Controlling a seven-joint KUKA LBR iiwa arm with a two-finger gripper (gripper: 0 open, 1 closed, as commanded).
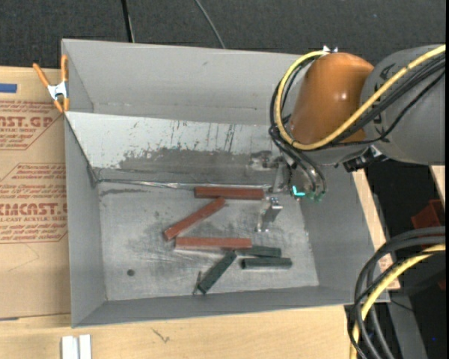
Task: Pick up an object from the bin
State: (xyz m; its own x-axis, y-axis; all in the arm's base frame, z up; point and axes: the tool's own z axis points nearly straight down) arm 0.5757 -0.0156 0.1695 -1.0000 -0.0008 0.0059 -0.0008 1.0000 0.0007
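Observation:
My gripper [270, 209] hangs over the right part of the bin floor, its metal fingers pointing down with nothing seen between them. Just left of the fingers lies a reddish-brown stick [229, 193], its right end close to them. A second brown stick [194, 220] lies slanted below it, and a third [212, 241] lies flat under that. Below the gripper, a dark green stick [266, 261] rests near the front wall. Another dark green stick [215, 272] lies slanted to its left.
The arm with its orange cover and yellow cables comes in from the right over the bin's right wall. The sticks lie grouped in the middle and front of the floor; about the left third of the floor is bare scratched metal.

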